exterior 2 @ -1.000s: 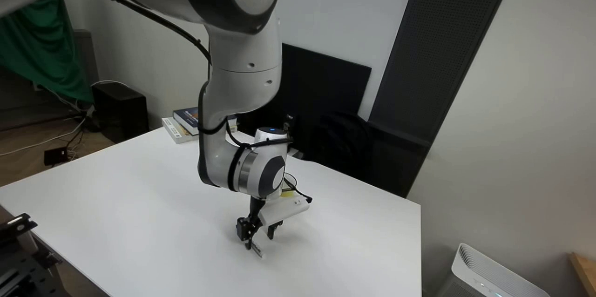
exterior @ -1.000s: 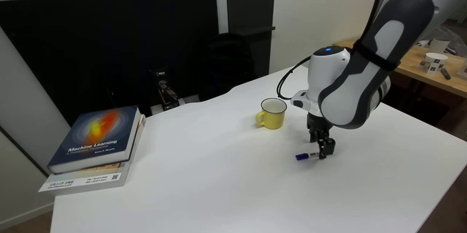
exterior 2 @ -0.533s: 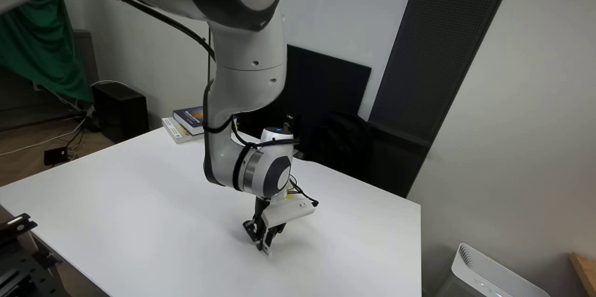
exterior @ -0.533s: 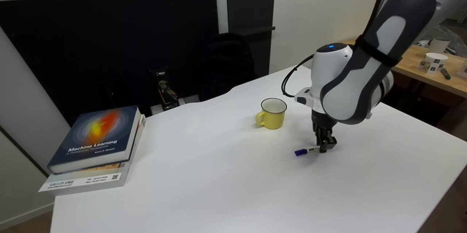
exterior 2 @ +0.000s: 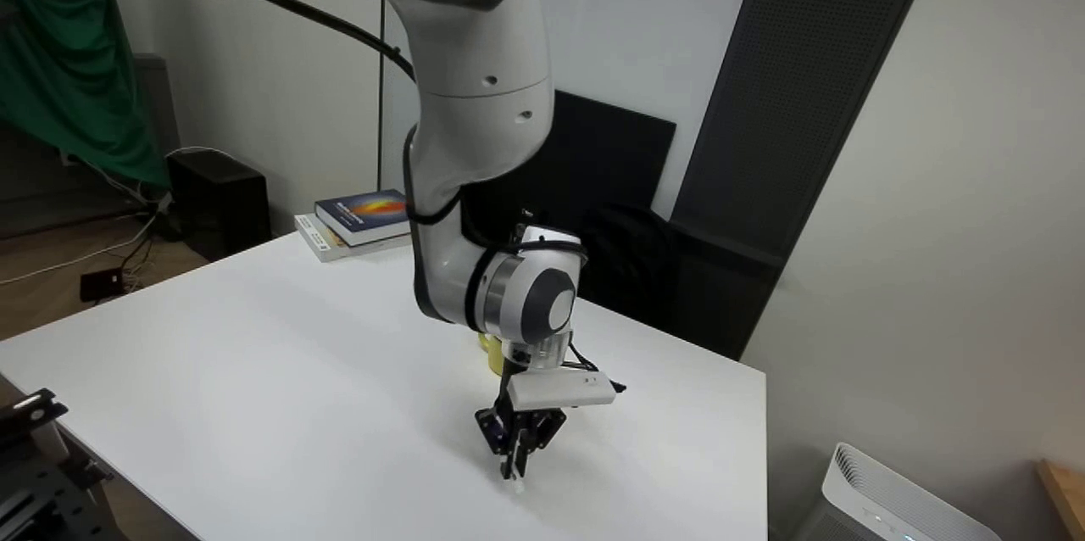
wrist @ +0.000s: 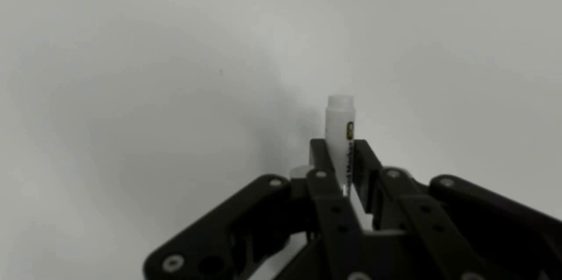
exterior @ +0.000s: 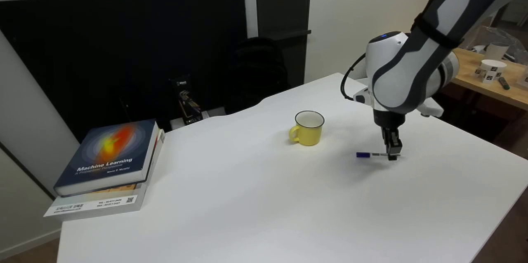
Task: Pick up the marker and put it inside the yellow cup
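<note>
The whitish marker [wrist: 340, 124] is pinched between both fingers in the wrist view, its plain end jutting beyond the tips. My gripper [exterior: 392, 156] is shut on its body, and the blue cap of the marker [exterior: 363, 155] points toward the cup's side in that exterior view. The marker lies roughly level, with a soft shadow apart from it, so it appears raised off the table. Upright to the left of the gripper stands the yellow cup [exterior: 311, 136], handle facing away from the arm. In an exterior view the arm hides most of the yellow cup [exterior 2: 495, 356].
Two stacked books [exterior: 109, 156] sit at the far left of the white table [exterior: 231, 197]. A black panel [exterior: 123, 48] stands behind the table. A wooden side table [exterior: 466, 65] with cups is at the right. Cables run along the arm.
The fingers have gone from apart to shut on the marker. Gripper and marker have since moved together, rightward in both exterior views, away from the cup. The cup has stayed put.
</note>
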### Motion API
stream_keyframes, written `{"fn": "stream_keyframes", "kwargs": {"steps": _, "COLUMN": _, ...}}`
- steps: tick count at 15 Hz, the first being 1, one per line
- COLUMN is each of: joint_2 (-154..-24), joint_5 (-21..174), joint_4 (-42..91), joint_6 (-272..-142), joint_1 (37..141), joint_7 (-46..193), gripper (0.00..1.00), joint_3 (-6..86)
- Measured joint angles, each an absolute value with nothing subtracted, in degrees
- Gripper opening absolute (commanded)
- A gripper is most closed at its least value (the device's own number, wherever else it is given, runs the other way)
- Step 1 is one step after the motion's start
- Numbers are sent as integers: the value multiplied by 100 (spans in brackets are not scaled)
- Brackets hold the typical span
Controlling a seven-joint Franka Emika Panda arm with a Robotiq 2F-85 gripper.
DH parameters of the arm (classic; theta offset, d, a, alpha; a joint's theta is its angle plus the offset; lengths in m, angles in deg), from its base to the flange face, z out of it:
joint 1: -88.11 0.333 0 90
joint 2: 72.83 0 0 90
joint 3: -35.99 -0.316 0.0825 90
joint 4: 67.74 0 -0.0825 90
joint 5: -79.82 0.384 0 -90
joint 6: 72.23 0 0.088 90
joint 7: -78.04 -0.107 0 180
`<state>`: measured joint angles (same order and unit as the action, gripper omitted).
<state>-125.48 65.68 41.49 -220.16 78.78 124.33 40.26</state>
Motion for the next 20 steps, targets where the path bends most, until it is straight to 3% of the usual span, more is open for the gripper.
{"fn": "stream_keyframes", "kwargs": {"steps": 10, "joint_2": -11255, "joint_5": 6724, "joint_4": 3742, "joint_6": -19857, "joint_1": 7490, "joint_7": 12362, "gripper": 4, "joint_3": 4170}}
{"fn": "stream_keyframes", "kwargs": {"steps": 20, "joint_2": -11870, "joint_5": 6745, "joint_4": 2002, "joint_6": -18972, "joint_1": 7356, "joint_7": 12365, "gripper": 4, "joint_3": 4158}}
